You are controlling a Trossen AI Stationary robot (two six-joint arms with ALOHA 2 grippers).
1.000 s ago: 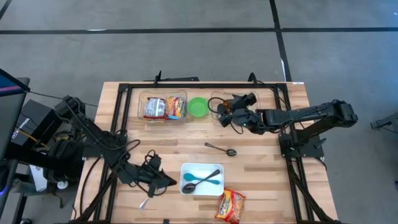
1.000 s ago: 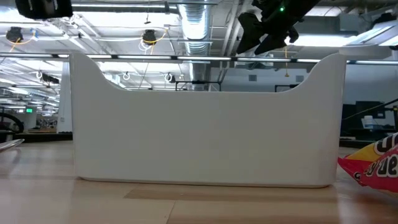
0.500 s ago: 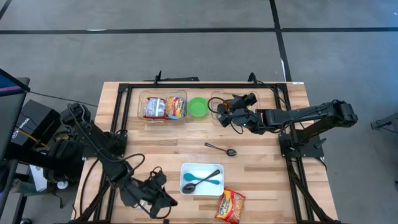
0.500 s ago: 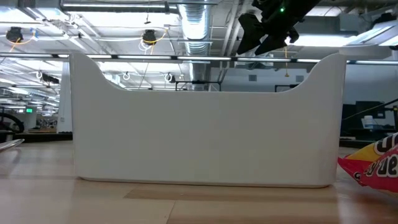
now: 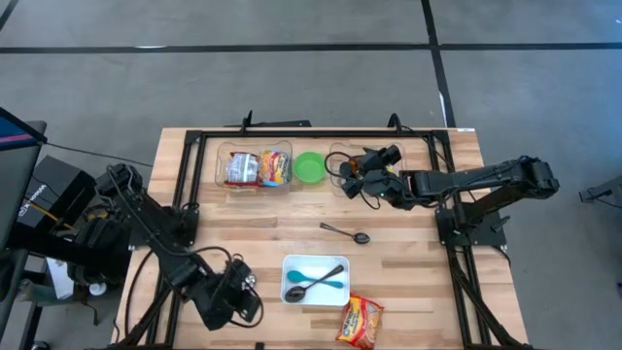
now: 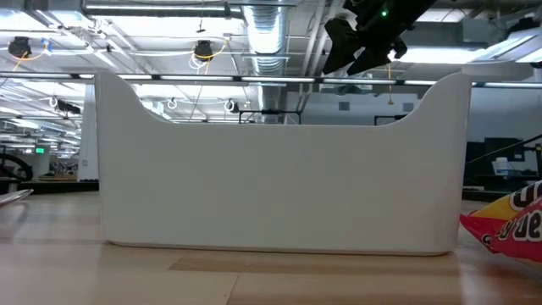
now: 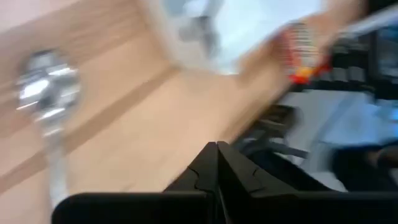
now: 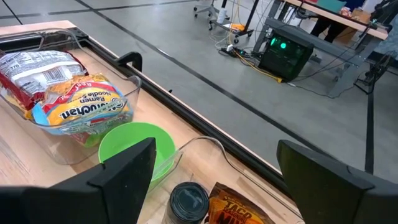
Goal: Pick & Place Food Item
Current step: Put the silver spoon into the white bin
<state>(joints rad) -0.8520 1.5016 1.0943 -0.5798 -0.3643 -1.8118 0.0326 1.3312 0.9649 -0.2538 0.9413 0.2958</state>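
Left gripper [image 5: 251, 309], jaws clenched empty, hovers beside the white tray [image 5: 292, 263]; right gripper [image 5: 358, 180], jaws released, hangs near the green bowl [image 5: 309, 166].

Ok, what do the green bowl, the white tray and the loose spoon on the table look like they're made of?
Green bowl: probably plastic, uniform bright colour with a smooth, slightly glossy surface.
White tray: likely plastic or glazed ceramic, with plain opaque white walls and rounded corners; can't tell which.
Loose spoon: looks like metal, thin, dark and reflective against the wooden table.
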